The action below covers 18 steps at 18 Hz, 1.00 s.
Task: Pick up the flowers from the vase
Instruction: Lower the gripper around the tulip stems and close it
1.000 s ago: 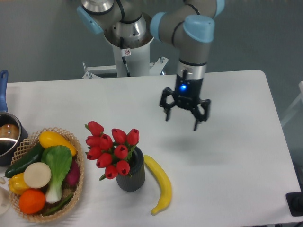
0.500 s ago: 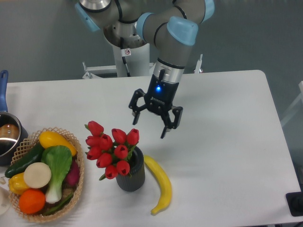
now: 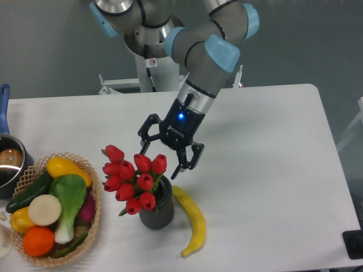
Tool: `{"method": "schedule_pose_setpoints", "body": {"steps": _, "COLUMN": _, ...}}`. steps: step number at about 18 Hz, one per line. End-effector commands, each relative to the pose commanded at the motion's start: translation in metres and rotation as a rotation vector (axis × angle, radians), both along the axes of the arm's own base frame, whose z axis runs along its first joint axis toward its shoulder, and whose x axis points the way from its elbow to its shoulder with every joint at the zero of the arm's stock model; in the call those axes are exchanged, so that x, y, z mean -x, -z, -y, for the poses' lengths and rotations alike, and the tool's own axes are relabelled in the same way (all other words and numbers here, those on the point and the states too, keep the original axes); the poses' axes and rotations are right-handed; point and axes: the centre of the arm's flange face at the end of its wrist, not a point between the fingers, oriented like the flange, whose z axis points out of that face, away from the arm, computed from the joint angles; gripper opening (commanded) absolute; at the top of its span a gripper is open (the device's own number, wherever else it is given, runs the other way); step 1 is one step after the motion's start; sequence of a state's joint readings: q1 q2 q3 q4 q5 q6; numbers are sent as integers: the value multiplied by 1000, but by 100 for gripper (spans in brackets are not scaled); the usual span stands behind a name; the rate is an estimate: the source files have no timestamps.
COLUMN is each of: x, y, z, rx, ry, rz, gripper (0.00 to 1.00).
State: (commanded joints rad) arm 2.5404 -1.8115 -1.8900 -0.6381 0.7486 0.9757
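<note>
A short dark grey ribbed cylindrical vase stands upright on the white table, near its front edge. It holds the bunch of red closed tulip buds with green stems and leaves; the buds spread wider than the vase mouth and lean out to its left. The black two-finger gripper hangs tilted just above and to the right of the bunch, its fingers spread apart with nothing between them; one fingertip is close beside the topmost right bud, and whether it touches cannot be told. A blue light glows on the gripper's wrist.

A curved yellow banana lies on the table just right of the vase, its upper end at the vase's side. To the left sits a round wicker basket filled with vegetables: a yellow squash, a dark green cucumber, a leafy green bok choy, a pale round slice, an orange, a yellow pepper and something purple at the right edge. At the far left edge is a dark metal pot with a blue handle, only partly in view.

The arm's grey base with pale blue joints stands behind the table, against a plain grey wall.
</note>
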Motion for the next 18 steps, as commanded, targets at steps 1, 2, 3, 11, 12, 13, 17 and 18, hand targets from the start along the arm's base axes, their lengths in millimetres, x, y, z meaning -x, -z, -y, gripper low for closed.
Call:
{"method": "schedule_pose_setpoints", "body": {"steps": 1, "x": -1, "y": 2, "z": -6, "rx": 3, "ry": 4, "rz": 7, "gripper": 100}}
{"method": "schedule_pose_setpoints", "body": {"steps": 2, "x": -3, "y": 3, "z": -12, "rx": 2, "ry": 14, "rz": 7, "gripper": 100}}
{"method": "schedule_pose_setpoints", "body": {"steps": 3, "x": -3, "y": 3, "z": -18, "rx": 2, "ry": 22, "rz": 5, "gripper": 100}}
{"method": "schedule_pose_setpoints", "body": {"steps": 11, "x": -18, "y": 6, "z": -38, "rx": 18, "ry": 30, "rz": 34, "gripper": 14}}
{"method": "schedule_pose_setpoints", "body": {"steps": 12, "x": -18, "y": 6, "z": -37, "rx": 19, "ry": 29, "rz": 33, "gripper": 3}}
{"method": "schedule_pose_setpoints", "body": {"steps": 13, "x": -20, "y": 6, "z": -37, "rx": 19, "ry": 31, "rz": 33, "gripper": 0}}
{"method": "schedule_pose_setpoints", "body": {"steps": 17, "x": -20, "y": 0, "z": -35, "rx": 14, "ry": 28, "rz": 27, "gripper": 0}}
{"method": "schedule_pose_setpoints", "body": {"steps": 18, "x": -21, "y": -2, "z": -35, "rx": 12, "ry": 28, "rz": 25, "gripper": 0}}
